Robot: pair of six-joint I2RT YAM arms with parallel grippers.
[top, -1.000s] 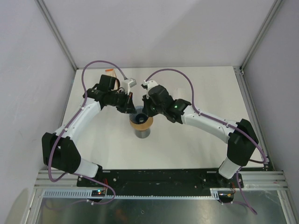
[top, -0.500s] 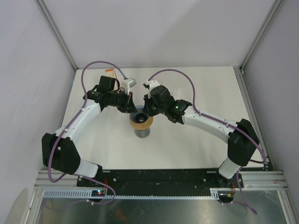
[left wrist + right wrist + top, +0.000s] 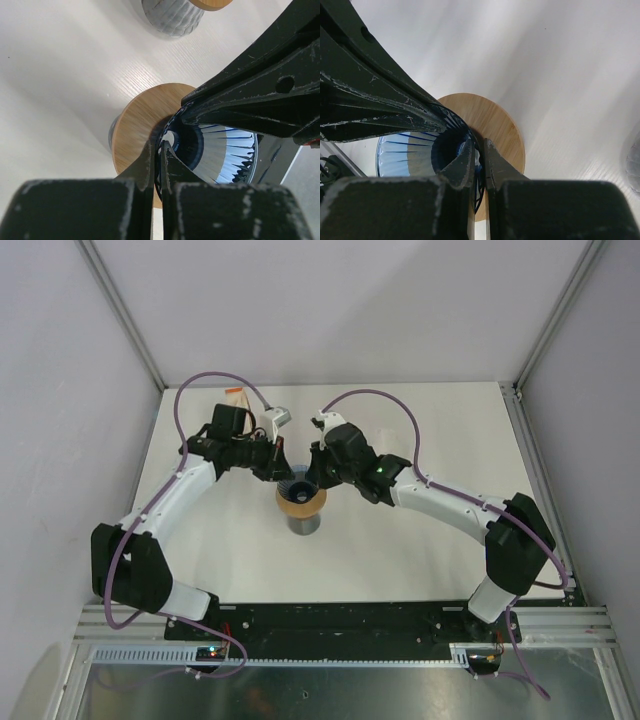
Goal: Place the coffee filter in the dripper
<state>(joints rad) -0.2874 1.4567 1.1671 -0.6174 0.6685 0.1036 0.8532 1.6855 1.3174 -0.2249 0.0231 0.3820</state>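
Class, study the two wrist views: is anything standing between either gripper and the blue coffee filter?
Nothing visible does. The left gripper and the right gripper each pinch the rim of the coffee filter, from opposite sides, as it sits on the wooden disc.

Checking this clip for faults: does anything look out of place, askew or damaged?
Nothing spilled or broken. The odd part: the left gripper and right gripper both pinch the rim of the blue coffee filter from opposite sides.
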